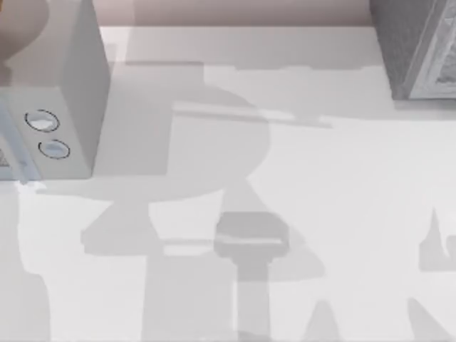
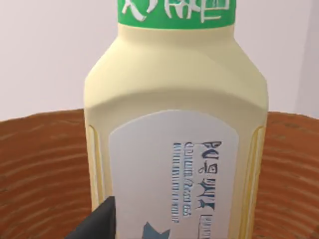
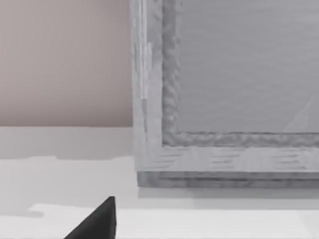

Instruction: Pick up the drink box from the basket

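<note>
Left hand [image 2: 94, 224] black pointed fingertip, right hand [image 3: 94, 221] likewise

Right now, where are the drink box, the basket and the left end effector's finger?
drink box [image 2: 174, 114], left wrist view, pale-yellow shoulder.
basket [image 2: 40, 164], left wrist view, inner woven wall.
left end effector's finger [image 2: 99, 224], left wrist view, dark tip.
</note>
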You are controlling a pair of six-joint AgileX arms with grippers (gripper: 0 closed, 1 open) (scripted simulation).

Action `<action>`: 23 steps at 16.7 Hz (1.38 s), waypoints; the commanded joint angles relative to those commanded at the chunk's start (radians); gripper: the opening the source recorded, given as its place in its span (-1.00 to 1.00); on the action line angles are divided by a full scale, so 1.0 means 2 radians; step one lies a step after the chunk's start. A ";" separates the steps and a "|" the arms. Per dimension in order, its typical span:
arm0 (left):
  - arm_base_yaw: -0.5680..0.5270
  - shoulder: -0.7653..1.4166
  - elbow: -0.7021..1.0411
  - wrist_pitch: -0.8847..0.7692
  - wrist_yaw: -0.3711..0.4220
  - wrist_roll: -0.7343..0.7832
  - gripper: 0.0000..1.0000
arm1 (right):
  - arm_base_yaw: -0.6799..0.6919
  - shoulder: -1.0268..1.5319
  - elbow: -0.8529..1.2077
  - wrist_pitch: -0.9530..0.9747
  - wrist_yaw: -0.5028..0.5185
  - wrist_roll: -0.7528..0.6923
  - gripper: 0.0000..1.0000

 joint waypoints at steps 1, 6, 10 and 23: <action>0.005 0.023 0.015 0.007 0.006 0.000 1.00 | 0.000 0.000 0.000 0.000 0.000 0.000 1.00; 0.021 0.084 0.056 0.029 0.022 0.001 1.00 | 0.000 0.000 0.000 0.000 0.000 0.000 1.00; 0.019 0.077 0.059 0.030 0.021 0.002 1.00 | 0.000 0.000 0.000 0.000 0.000 0.000 1.00; -0.005 0.176 0.138 0.040 -0.003 0.000 1.00 | 0.000 0.000 0.000 0.000 0.000 0.000 1.00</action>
